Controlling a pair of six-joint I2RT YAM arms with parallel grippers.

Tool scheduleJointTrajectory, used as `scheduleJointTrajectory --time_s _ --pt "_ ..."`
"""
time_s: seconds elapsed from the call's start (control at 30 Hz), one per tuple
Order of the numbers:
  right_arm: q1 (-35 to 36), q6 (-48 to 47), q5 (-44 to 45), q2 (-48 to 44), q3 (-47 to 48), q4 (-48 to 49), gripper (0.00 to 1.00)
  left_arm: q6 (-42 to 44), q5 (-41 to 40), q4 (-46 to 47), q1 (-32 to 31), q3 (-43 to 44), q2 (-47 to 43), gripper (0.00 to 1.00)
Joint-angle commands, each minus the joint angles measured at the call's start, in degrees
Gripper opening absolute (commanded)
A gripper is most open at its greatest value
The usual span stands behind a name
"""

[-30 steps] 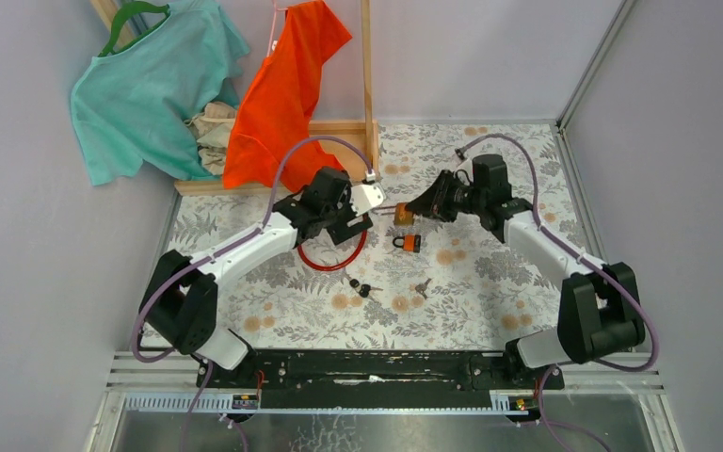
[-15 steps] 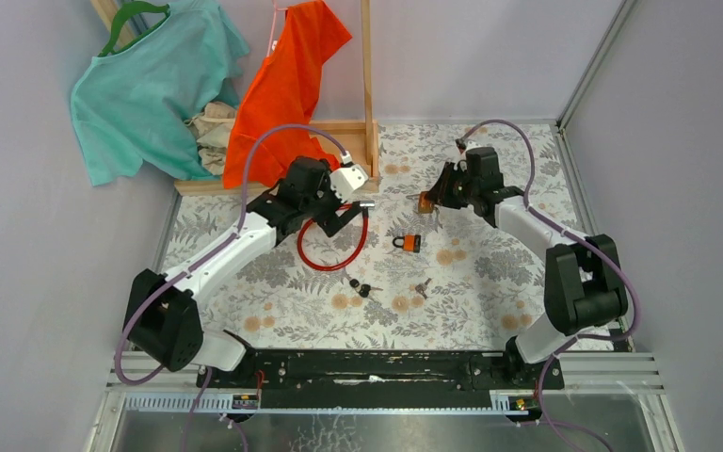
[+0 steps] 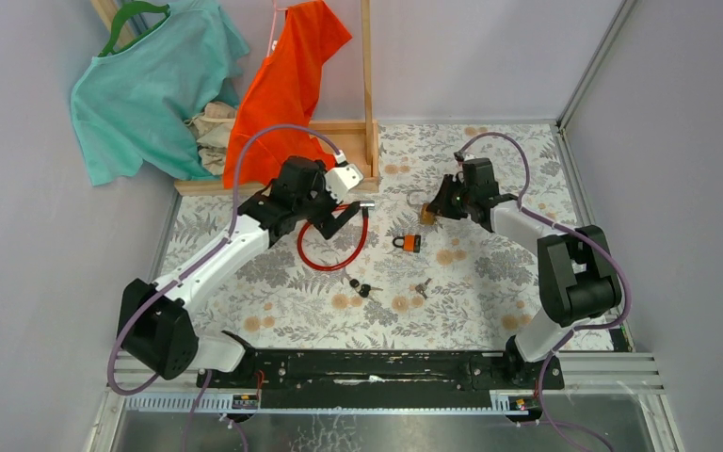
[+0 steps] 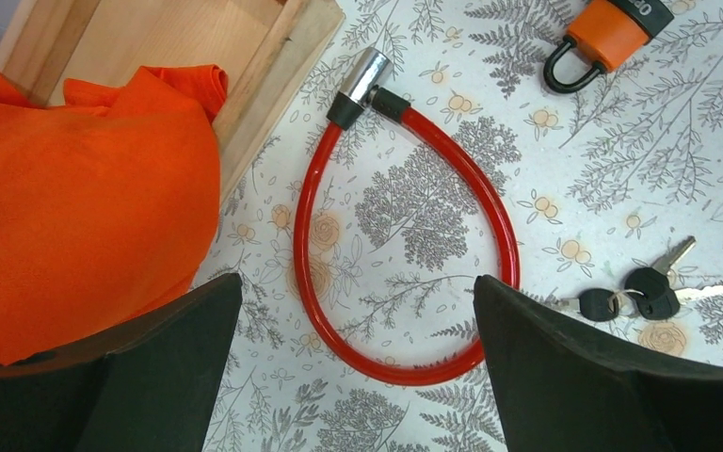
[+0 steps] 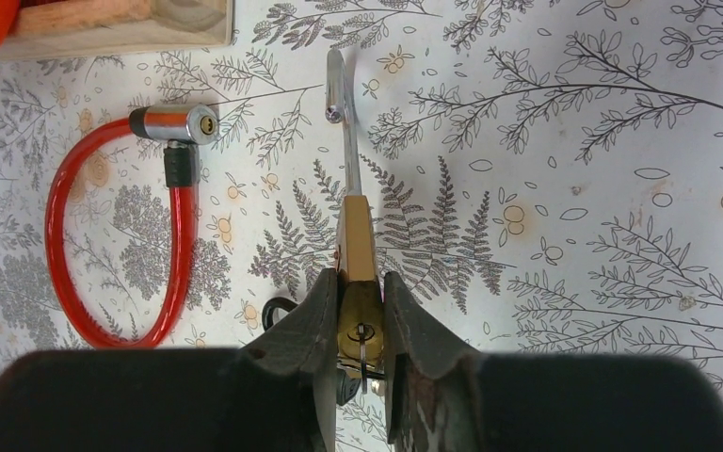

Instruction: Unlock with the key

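Note:
My right gripper [image 3: 432,208] [image 5: 359,311] is shut on a brass padlock [image 3: 425,216] [image 5: 358,240] and holds it above the table. Its steel shackle [image 5: 339,89] points away from the wrist camera. A key [image 5: 361,347] sits in the keyhole on the padlock's underside. My left gripper [image 3: 346,213] [image 4: 357,280] is open and empty. It hangs over the loop of a red cable lock [image 3: 328,260] [image 4: 504,221]. The left gripper is well apart from the brass padlock.
An orange padlock [image 3: 409,243] [image 4: 610,30] lies mid-table. A black-headed key bunch [image 3: 364,286] [image 4: 633,294] and another small key bunch [image 3: 422,285] lie nearer me. A wooden rack base [image 3: 339,132] [image 4: 273,66] with orange [image 4: 75,207] and teal [image 3: 141,85] garments stands back left.
My left gripper has risen a little, away from the brass padlock. My right gripper has carried the padlock to the right and turned it.

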Motion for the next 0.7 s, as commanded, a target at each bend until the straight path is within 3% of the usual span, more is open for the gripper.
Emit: scheduleJointTrajectory --time_s 0.0,0.07,0.17,0.53,0.67 --pt "-1.4 2.2 1.3 0.1 1.1 2.2 0.07 -0.6 1.7 -2.1 0.6 -0.4 -2.5 1.00" --pt "-1.9 3.1 1.1 0.1 0.8 2.3 0.18 -0.2 2.2 -2.3 0.6 -1.2 -3.2 1.00" --pt "-2.2 3.7 1.5 0.0 0.3 2.4 0.48 0.2 2.7 -2.9 0.6 -1.6 -3.4 1.00" --pt "-2.2 1.5 9.8 -2.5 -0.1 -0.6 0.64 -0.1 5.5 -5.1 1.5 -0.7 -2.9 1.00" --pt "-1.5 0.8 14.7 -5.8 -0.2 -4.0 0.82 -0.2 6.4 -5.4 2.4 -0.1 -2.7 1.00"
